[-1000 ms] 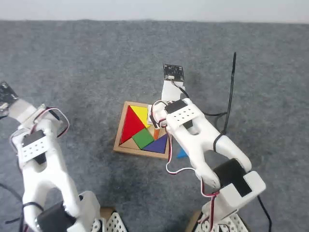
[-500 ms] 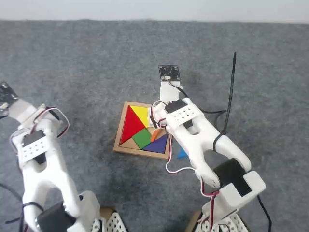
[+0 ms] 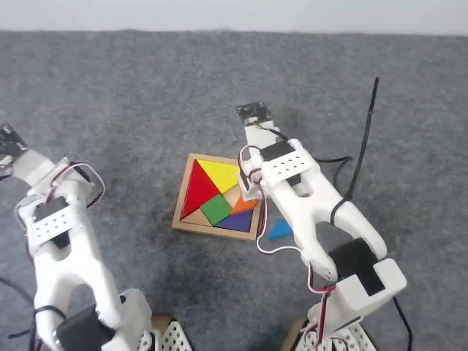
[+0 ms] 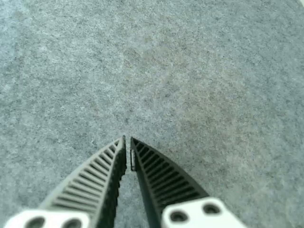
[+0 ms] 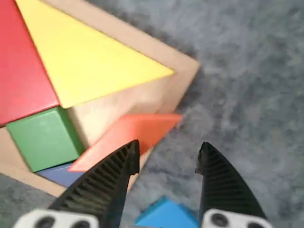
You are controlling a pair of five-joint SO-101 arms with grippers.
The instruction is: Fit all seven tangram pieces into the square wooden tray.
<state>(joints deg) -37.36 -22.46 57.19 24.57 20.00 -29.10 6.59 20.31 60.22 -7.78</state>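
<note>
The square wooden tray (image 3: 189,222) lies mid-table and holds a red triangle (image 3: 198,187), a yellow triangle (image 3: 222,174), a green square (image 3: 216,209) and a dark blue triangle (image 3: 238,219). An orange parallelogram (image 5: 127,136) lies slanted by the tray's rim (image 5: 186,71), one corner reaching over it. My right gripper (image 5: 169,144) hangs open just above that piece, one finger (image 5: 110,176) over it. A light blue piece (image 3: 280,229) rests on the carpet beside the tray, under the right arm (image 3: 296,186). My left gripper (image 4: 127,139) is shut over bare carpet, far left.
Grey carpet covers the table all round the tray. The left arm (image 3: 57,219) stands at the left edge, well away from the tray. A black cable (image 3: 362,146) rises behind the right arm.
The right arm has shifted to the right, uncovering more of the yellow triangle. The orange piece has gone from upright under the gripper to lying by the tray's right edge. The left arm has kept still.
</note>
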